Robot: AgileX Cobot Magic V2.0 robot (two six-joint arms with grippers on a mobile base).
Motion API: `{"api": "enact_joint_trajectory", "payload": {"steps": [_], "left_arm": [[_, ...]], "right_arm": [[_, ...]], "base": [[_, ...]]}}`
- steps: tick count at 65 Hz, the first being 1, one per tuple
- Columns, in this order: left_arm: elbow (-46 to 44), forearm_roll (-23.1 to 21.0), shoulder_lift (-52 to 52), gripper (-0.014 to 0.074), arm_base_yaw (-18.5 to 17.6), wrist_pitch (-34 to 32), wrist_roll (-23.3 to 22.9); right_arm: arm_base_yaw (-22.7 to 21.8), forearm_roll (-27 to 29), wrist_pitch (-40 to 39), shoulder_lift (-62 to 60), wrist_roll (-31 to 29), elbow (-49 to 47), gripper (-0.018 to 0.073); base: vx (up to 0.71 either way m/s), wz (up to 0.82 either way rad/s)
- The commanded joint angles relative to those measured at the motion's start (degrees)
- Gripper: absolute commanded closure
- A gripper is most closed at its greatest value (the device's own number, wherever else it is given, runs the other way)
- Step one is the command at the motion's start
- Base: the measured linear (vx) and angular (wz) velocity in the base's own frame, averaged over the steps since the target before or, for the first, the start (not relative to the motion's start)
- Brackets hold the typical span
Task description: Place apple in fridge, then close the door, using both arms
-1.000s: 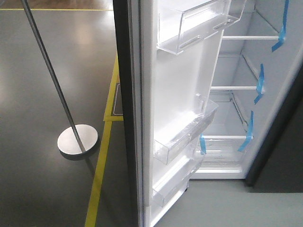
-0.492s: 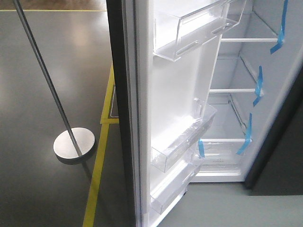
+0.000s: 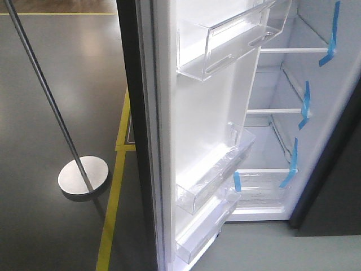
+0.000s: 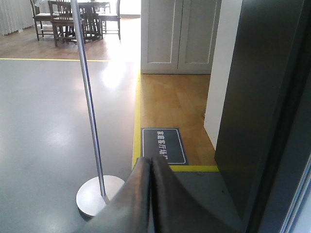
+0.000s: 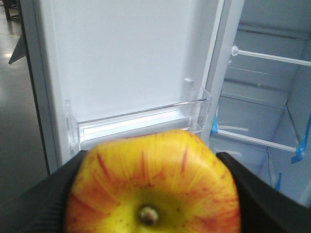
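— Where is the apple [image 5: 153, 187]?
— In the right gripper [image 5: 153, 199]. The dark fingers [image 5: 257, 194] pinch it, one pressed against each flank, and its stem end faces the wrist camera. It hangs outside the fridge [image 3: 282, 84], in front of the white lining of the open door [image 3: 197, 124] and opposite a clear door bin [image 5: 136, 121]. The shelves [image 5: 262, 57] lie off to its right, apart from it.
— And the left gripper [image 4: 149, 167]?
— Its fingers are pressed together tip to tip. It sits beside the door's dark outer face, over the grey floor [image 4: 43, 131] and near a metal stand [image 4: 90, 111].
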Motion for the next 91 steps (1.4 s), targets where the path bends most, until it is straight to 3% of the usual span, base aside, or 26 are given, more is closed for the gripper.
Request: {"api": "enact_joint_trajectory", "payload": {"steps": [1, 91], "left_arm": [[-1.0, 0.0, -0.8, 0.0602, -0.1, -4.3, -0.5], [-1.0, 0.0, -0.8, 0.0602, -0.1, -4.3, -0.5]], "right_arm": [[-0.2, 1.1, -4.7, 0.1, -0.1, -1.4, 0.0482], [-0.2, 1.1, -4.7, 0.1, -0.1, -1.4, 0.0482]], "base": [[0.05, -0.03], [0.04, -0.01]]}}
